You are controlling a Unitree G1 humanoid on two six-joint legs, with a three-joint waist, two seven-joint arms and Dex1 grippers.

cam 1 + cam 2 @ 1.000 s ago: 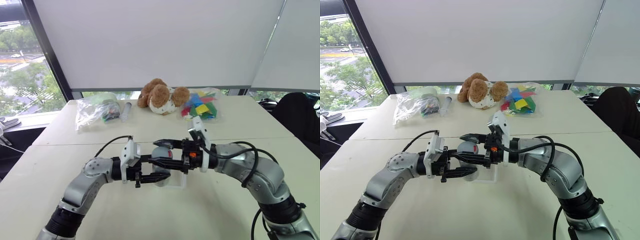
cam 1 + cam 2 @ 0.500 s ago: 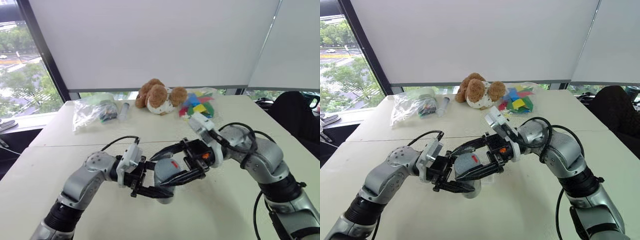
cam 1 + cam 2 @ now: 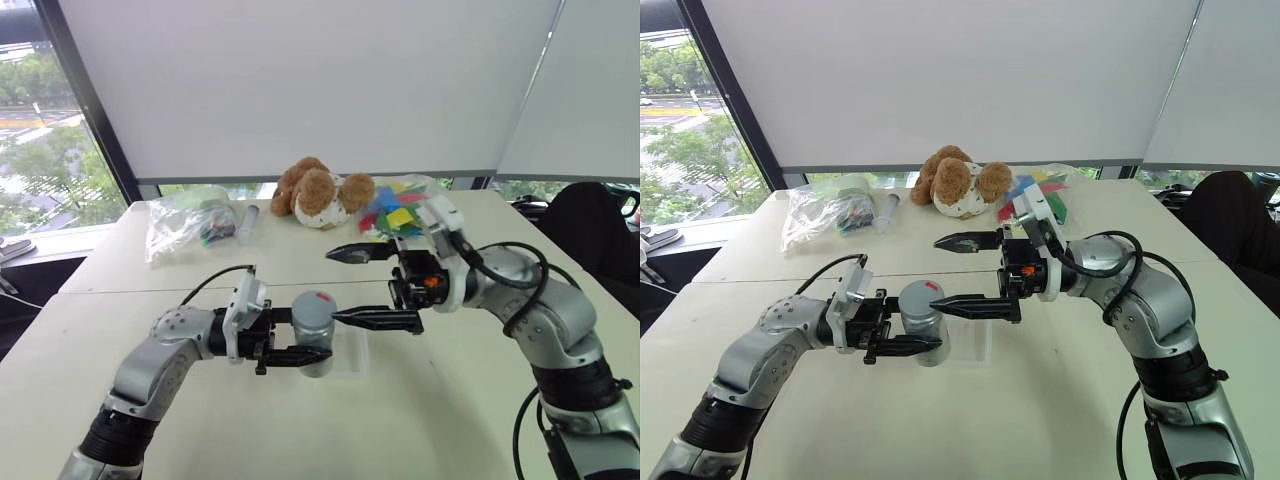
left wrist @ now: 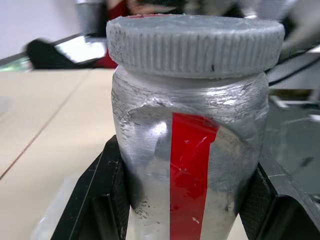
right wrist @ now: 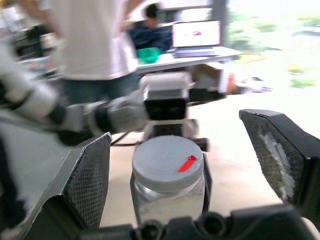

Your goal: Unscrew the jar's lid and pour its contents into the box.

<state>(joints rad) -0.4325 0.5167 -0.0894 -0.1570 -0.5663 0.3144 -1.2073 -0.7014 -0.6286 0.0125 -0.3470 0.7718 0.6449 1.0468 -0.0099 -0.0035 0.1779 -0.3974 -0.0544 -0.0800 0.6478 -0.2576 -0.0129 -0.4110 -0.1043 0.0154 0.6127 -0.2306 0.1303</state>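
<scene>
While the bench is carrying the clear box just behind it, the jar is sitting upright, clenched in the left tool with its lid on. The right tool is gaping wide beside the lid, gripping nothing. If those fingers are closing off-centre, they may be skidding on the ribbed cap or twisting the whole jar in the left grip, tipping it short of the box.

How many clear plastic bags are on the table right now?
2. One bag lies at the far left of the table beside a clear tube; the other, full of coloured pieces, lies right of the plush dog. The arms may hide others.
</scene>
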